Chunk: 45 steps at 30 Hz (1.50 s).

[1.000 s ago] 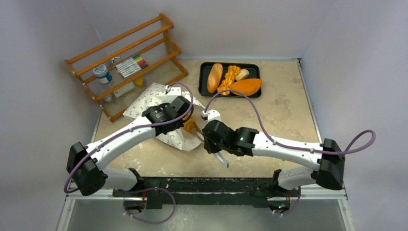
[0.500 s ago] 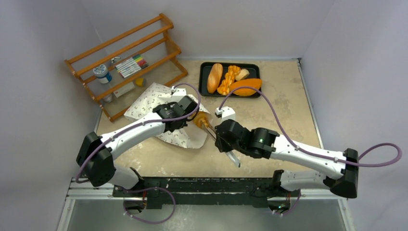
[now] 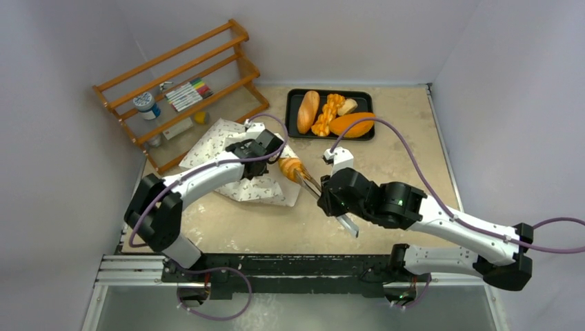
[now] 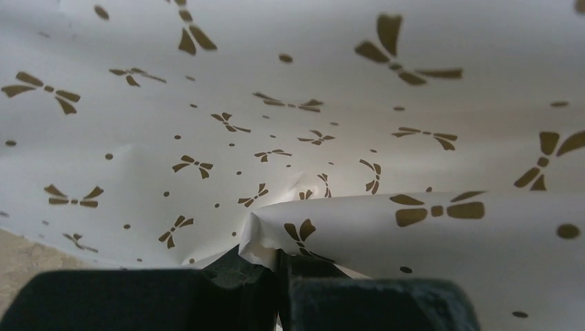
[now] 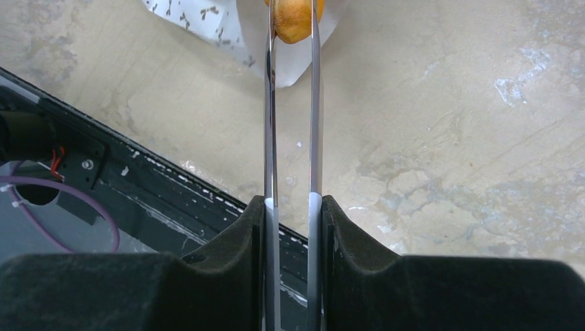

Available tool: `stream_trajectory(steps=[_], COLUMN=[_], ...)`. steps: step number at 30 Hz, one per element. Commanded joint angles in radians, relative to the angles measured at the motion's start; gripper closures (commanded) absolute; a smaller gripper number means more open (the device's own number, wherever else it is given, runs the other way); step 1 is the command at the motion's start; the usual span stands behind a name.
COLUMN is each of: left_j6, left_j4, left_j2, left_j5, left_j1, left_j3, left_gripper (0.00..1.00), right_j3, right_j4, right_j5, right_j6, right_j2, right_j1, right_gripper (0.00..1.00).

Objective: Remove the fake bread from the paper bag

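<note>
Two blades of the tongs [image 5: 270,124], squeezed together by the right gripper [image 5: 293,207], pinch the fake bread [image 3: 290,167] at their tips (a small golden-brown piece) at the right edge of the paper bag [image 4: 207,103]. The left gripper [image 4: 279,265] is clamped on a folded bag edge; the bag lies on the table [image 3: 400,165].

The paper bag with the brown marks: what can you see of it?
The paper bag is off-white, thin-looking paper printed with small brown dragonfly-like marks and dots. It lies crumpled and mostly flat on the beige table, in front of the wooden rack, partly hidden under the left arm. The left gripper has its jaws shut on a folded-over edge of it. At its end toward the right arm, a golden bread piece held in metal tongs sits over the paper.
</note>
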Motion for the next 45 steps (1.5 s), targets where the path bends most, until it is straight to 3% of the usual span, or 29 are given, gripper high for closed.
stream_trajectory(steps=[1,9,15,30,35,38,45], left_j6=[0.051,0.07,0.076,0.079,0.083,0.081,0.102], left_j4=[0.051,0.093,0.124,0.163,0.143,0.117,0.02], left_j2=[0.089,0.218,0.238,0.129,0.047,-0.033,-0.169], left_j5=[0.027,0.048,0.059,0.079,0.094,0.1,0.116], left_j1=[0.047,0.074,0.099,0.1,0.1,0.1,0.099], left_j3=[0.084,0.162,0.114,0.008,-0.012,-0.025,-0.016], left_gripper=[1.0,1.0,1.0,1.0,1.0,1.0,1.0], right_j3=[0.049,0.057,0.091,0.154,0.169,0.16,0.109], right_j4=[-0.012,-0.027,-0.055,-0.066,-0.036,0.042,0.35], right_j5=[0.051,0.039,0.081,0.16,0.263,0.268,0.168], right_j6=[0.025,0.036,0.058,0.095,0.121,0.077,-0.108], right_j2=[-0.045,-0.057,-0.084,-0.064,0.006,0.064,0.166], right_j1=[-0.002,-0.003,-0.002,-0.003,-0.01,-0.065,-0.328], right_gripper=[1.0,1.0,1.0,1.0,1.0,1.0,1.0])
